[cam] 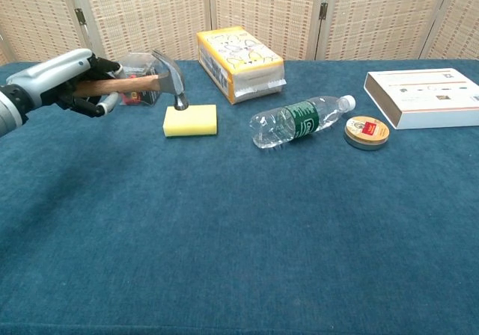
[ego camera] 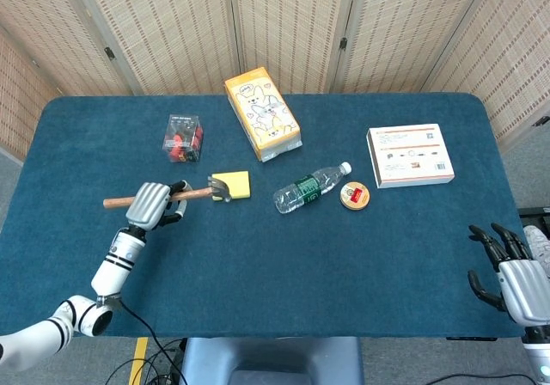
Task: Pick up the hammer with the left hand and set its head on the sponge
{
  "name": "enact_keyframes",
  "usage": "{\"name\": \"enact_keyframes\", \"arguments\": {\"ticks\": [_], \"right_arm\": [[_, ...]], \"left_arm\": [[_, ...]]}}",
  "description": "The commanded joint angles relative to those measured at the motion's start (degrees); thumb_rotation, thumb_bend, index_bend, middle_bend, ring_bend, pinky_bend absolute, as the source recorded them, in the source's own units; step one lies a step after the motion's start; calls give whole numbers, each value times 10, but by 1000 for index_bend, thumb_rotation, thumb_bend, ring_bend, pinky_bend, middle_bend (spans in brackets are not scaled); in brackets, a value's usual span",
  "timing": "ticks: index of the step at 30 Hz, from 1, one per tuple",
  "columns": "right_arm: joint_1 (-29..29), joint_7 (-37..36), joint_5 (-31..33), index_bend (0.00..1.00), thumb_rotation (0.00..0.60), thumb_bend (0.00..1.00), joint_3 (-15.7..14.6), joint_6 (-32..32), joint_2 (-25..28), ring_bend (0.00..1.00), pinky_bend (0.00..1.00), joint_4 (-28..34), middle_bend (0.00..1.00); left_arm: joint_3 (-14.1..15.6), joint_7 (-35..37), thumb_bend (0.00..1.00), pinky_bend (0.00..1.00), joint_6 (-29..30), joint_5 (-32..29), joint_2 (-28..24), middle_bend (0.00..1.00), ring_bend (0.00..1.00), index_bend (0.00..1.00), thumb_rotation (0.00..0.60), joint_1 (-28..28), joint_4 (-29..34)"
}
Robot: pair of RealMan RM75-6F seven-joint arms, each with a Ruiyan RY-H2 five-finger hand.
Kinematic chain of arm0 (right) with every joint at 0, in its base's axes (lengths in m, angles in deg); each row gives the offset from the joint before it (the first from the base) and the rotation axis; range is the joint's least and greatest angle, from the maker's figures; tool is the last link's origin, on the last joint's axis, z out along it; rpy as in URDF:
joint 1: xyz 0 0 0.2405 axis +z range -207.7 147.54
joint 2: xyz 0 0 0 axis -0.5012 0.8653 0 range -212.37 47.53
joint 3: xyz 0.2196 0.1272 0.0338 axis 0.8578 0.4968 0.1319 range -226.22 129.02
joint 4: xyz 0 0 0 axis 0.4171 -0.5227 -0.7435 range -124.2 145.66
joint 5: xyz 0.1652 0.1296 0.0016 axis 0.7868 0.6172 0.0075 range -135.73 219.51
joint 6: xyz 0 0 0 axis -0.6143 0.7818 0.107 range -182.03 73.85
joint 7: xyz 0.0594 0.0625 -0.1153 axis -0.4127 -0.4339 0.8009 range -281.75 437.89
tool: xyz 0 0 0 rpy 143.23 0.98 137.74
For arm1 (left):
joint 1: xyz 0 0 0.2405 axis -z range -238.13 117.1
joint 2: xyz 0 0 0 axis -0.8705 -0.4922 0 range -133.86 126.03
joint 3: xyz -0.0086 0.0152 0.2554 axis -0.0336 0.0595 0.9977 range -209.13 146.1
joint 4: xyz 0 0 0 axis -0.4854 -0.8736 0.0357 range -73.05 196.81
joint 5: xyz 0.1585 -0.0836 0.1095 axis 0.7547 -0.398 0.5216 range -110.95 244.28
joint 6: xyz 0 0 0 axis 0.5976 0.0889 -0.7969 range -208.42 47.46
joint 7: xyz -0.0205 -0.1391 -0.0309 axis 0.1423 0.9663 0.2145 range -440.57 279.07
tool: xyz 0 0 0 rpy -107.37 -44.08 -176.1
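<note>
The wooden handle of the hammer (cam: pixel 142 83) is being gripped by the fingers (cam: pixel 88 104) of the left hand (ego camera: pixel 151 203), which are being kept wrapped around it partway along its length. The steel head is being held level with the handle at the left end of the yellow sponge (cam: pixel 190 120), its face appearing to hover at or just above the sponge's top. To finish well, the head is best lowered gently and squarely onto the sponge, with the handle being kept level so the soft block is not tipped or pushed toward the water bottle (cam: pixel 299 120) lying right of the sponge. The right hand (ego camera: pixel 513 271), well apart from the sponge at the table (ego camera: pixel 284 265) edge, is being held empty with fingers spread.
</note>
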Motion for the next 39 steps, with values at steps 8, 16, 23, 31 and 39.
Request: {"name": "enact_keyframes", "arguments": {"ticks": [8,16,23,31,39], "right_arm": [[-2,6,9,103,600,371,2,-4,2,69,122,4,267],[-1,13,16,103,600,371,3,-11,0,70,122,9,268],[-6,12,16,103,600,371,3,-3,4,71,122,11,269],[-5,6,10,103,600,371,2,-2,-1,71,122,4,269],[-3,2,3,103,600,371,2,-2,-2,72,122,2,269]], "left_arm": [[-17,11,799,961,-44,-12,67,851,803,770,600,52,-141],[6,-7,800,961,-71,-3,123,851,804,771,600,71,-250],[11,13,800,960,-60,0,131,852,804,773,600,70,-269],[14,56,800,960,3,14,65,853,804,773,600,40,-173],[63,61,799,943,45,52,17,850,792,756,600,-4,-79]]}}
